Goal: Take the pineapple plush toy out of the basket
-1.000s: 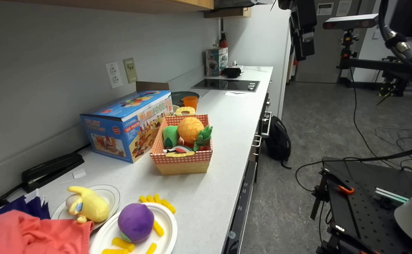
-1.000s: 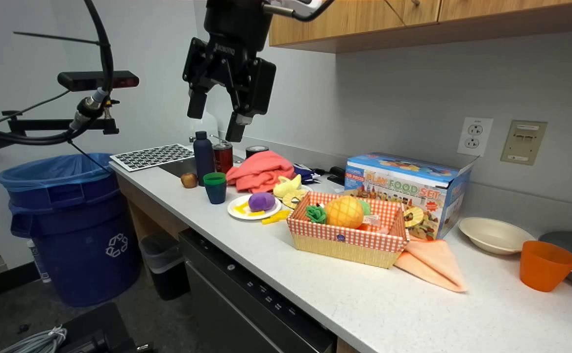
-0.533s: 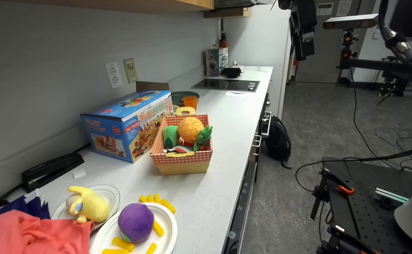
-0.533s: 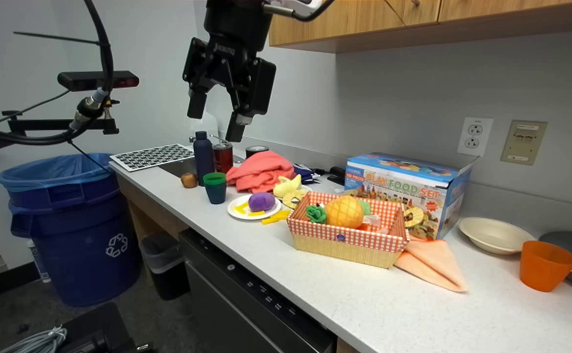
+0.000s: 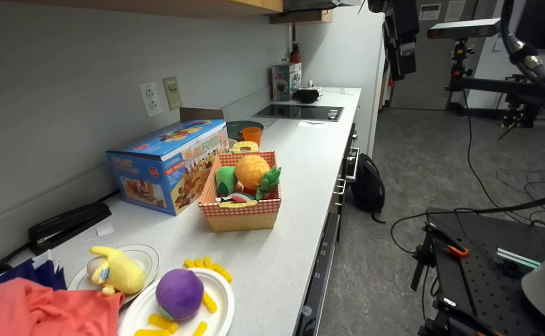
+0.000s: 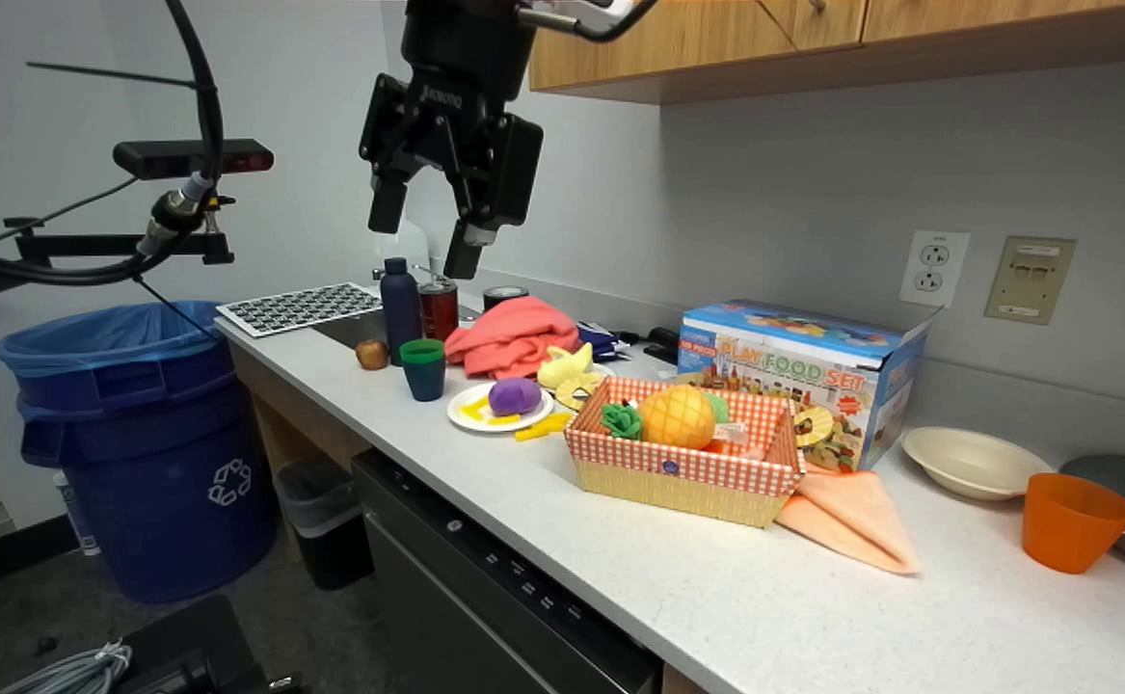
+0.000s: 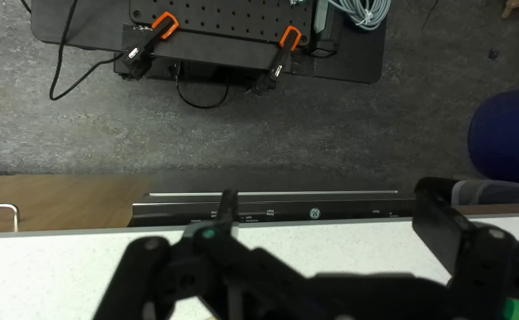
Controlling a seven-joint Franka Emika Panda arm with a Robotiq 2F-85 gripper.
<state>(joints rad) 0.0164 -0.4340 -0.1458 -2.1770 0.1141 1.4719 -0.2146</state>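
Orange-yellow pineapple [image 6: 680,416], red-checked basket [image 6: 673,493], seemingly navy bottle [image 6: 401,313].

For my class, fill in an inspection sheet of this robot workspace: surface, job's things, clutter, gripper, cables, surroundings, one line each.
Surface: white countertop, finely speckled in the wrist view.
Job's things: pineapple plush toy inside the basket, next to a green toy.
Clutter: blue box beside the basket; purple plush on a white plate; orange cup.
Gripper: above counter height, fingers apart, nothing seen between them.
Cables: thick black cable looping in an exterior view; coiled grey cable in the wrist view.
Surroundings: blue recycling bin, wall outlet, black backpack.
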